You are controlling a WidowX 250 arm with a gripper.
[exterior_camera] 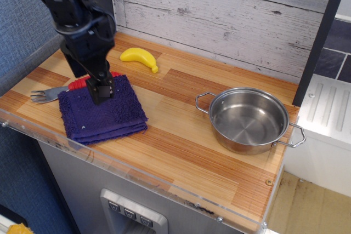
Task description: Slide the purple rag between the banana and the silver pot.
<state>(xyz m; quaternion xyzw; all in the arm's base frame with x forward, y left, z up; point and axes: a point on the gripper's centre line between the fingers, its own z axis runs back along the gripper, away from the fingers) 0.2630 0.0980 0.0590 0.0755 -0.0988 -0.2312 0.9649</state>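
The folded, roughly square dark purple terry rag (pixel 102 109) lies in several layers at the front left of the striped wooden counter (pixel 181 135), its near edge close to the clear acrylic lip. The black gripper (pixel 102 92) stands on the rag's upper middle, tips down against or just above the cloth; whether its jaws are spread or pressed together cannot be told from this view, since the tip reads as one dark block. Beyond the rag toward the wall lies the small curved yellow plastic banana (pixel 139 57), apart from the cloth. Well to the right sits the shallow round shiny steel pot (pixel 249 119) with wire loop handles, empty. A grey fork with a red handle (pixel 52 92) lies along the rag's back edge, its head sticking out to the left.

The rag looks light, soft and limp, with a rough pile that should drag on the wood instead of gliding. As a loose stack, its layers may shear or the top fold may peel away if pushed from one edge. Pressing down near the middle, or pinching through all layers at the edge nearest the gripper, would probably carry the whole stack together. The fork alongside could catch and ride along. The open wood between banana and pot is the goal, and the rag is not there yet.
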